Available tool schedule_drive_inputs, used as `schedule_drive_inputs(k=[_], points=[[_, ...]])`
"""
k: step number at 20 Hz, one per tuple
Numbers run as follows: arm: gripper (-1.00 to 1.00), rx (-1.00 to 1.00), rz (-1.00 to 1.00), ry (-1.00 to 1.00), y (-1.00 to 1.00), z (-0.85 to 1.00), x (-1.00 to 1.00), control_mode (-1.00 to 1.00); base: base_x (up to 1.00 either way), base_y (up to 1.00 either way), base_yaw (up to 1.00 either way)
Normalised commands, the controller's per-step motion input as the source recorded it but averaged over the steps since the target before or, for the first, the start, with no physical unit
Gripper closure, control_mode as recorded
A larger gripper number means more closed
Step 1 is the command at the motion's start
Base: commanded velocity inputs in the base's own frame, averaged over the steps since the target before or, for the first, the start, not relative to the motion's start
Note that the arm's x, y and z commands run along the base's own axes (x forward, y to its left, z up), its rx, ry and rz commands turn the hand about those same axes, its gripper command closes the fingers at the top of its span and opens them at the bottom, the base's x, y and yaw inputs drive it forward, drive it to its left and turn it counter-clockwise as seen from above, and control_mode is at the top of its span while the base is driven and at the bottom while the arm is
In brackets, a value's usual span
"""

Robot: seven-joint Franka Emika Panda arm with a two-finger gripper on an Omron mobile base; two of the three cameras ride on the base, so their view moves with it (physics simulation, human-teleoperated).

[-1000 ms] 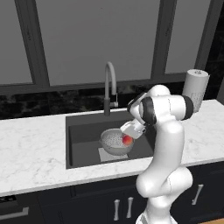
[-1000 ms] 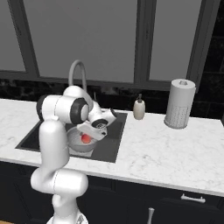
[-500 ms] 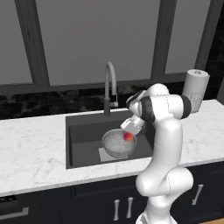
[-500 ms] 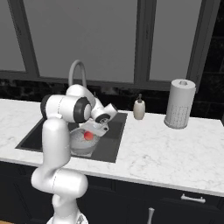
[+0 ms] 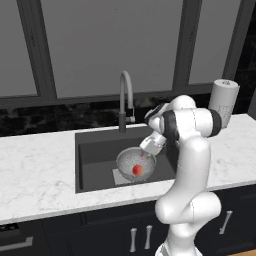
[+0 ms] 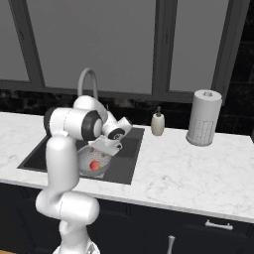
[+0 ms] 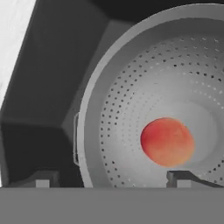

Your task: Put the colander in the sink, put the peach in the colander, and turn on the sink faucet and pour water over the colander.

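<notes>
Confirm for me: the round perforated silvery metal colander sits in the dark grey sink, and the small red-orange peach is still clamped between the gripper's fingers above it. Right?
Not quite. The round perforated silvery metal colander does sit in the dark grey sink, but the small red-orange peach lies loose on the colander's bottom. The hand view shows the gripper open, its dark fingertips spread wide apart and not clamping the fruit.

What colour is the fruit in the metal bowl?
Red-orange; the peach shows best in the hand view, inside the colander.
</notes>
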Motion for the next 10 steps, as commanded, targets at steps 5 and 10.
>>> schedule_drive_inputs(k=[5, 10], points=[[-1.00, 0.00, 0.09, -0.25, 0.00, 0.61, -0.95, -1.00, 0.00, 0.00, 0.00], [-1.00, 0.00, 0.04, -0.44, 0.00, 0.77, -0.73, -1.00, 0.00, 0.00, 0.00]])
